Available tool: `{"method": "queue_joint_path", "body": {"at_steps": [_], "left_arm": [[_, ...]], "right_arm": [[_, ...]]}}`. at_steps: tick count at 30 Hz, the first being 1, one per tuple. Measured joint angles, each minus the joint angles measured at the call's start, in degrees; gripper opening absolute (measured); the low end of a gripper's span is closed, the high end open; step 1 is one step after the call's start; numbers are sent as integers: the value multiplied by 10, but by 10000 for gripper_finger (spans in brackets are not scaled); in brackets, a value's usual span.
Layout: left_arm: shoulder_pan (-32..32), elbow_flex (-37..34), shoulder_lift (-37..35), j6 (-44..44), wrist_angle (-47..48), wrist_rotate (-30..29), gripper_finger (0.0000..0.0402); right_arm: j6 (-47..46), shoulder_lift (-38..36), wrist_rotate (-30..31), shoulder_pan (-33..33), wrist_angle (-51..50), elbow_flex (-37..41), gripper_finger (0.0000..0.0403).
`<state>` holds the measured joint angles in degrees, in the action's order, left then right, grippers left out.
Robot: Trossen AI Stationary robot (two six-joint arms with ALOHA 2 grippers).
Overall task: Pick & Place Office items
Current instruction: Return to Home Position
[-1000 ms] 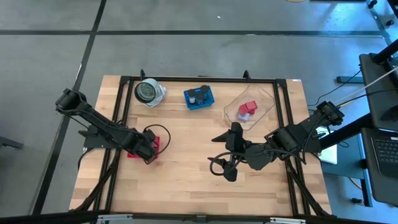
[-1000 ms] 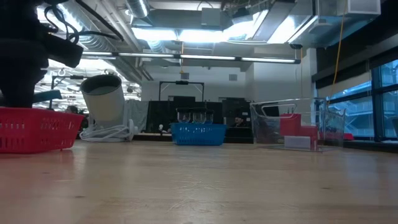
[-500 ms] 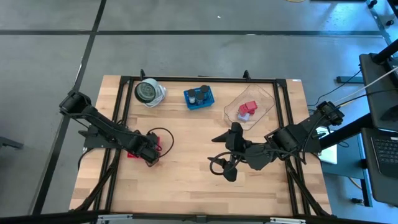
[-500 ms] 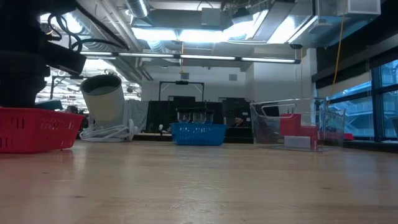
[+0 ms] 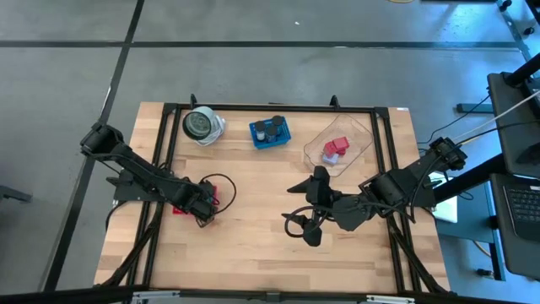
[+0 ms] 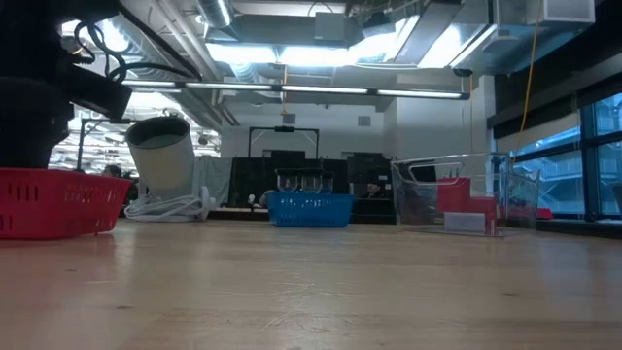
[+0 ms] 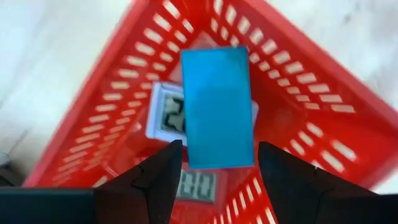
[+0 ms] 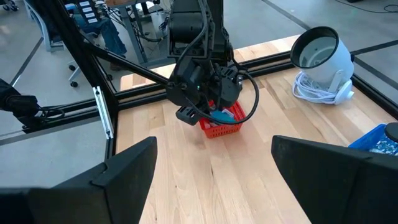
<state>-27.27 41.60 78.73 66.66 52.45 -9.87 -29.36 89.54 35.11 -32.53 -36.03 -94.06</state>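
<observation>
My left gripper (image 7: 219, 146) points down into the red basket (image 7: 298, 81) near the table's left side (image 5: 179, 208). Its fingers are apart. A flat teal block (image 7: 217, 106) lies between and beyond the fingertips, over small white pieces with digit displays (image 7: 163, 118). In the right wrist view the teal block (image 8: 219, 116) shows under that gripper, at the basket's rim. My right gripper (image 5: 305, 213) hangs open and raised over the table's middle right, with nothing between its fingers (image 8: 124, 177). My left gripper has a finger standing close beside each long edge of the teal block's near end (image 7: 217, 160), coming from above. I cannot tell whether they touch the block.
At the far side stand a white cylinder-shaped lamp with its cord, a blue basket (image 5: 270, 132) and a clear tub (image 5: 337, 145) holding red and white pieces. Bare wood lies along the near edge (image 5: 253, 253).
My left arm has sunk slightly toward the red basket. My right arm has kept still.
</observation>
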Motion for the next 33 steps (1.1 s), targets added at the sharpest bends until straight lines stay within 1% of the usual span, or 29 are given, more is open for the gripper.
{"method": "queue_joint_path", "body": {"at_steps": [4, 6, 8, 12, 14, 16, 20, 23, 26, 28, 33], "left_arm": [[0, 16, -8, -23, 19, 22, 213], [0, 39, -13, -23, 57, 20, 212], [0, 66, -18, -25, 105, 4, 209], [-1, 126, -32, -25, 185, -39, 200], [-5, 154, -40, -28, 211, -63, 199], [-13, 180, -51, -38, 222, -88, 199], [-32, 223, -82, -59, 231, -140, 198], [-45, 243, -120, -59, 231, -179, 198], [-61, 246, -174, -46, 232, -229, 198], [-72, 242, -213, -31, 233, -264, 198], [-111, 223, -299, -15, 233, -339, 198]], "right_arm": [[0, 0, 0, 0, 0, 0, 319], [0, 0, -1, 0, 0, 0, 319], [0, 0, -8, 0, 0, 0, 319], [21, 0, -60, 0, 0, 0, 319], [39, -1, -90, 0, 0, 0, 319], [49, -1, -106, 0, 0, 0, 319], [63, -3, -109, 0, -11, 0, 319], [77, -4, -82, 1, -37, 0, 319], [77, -16, -58, 5, -97, 0, 319], [74, -25, -57, 9, -134, 0, 319], [88, -41, -53, 11, -178, 0, 319]]}}
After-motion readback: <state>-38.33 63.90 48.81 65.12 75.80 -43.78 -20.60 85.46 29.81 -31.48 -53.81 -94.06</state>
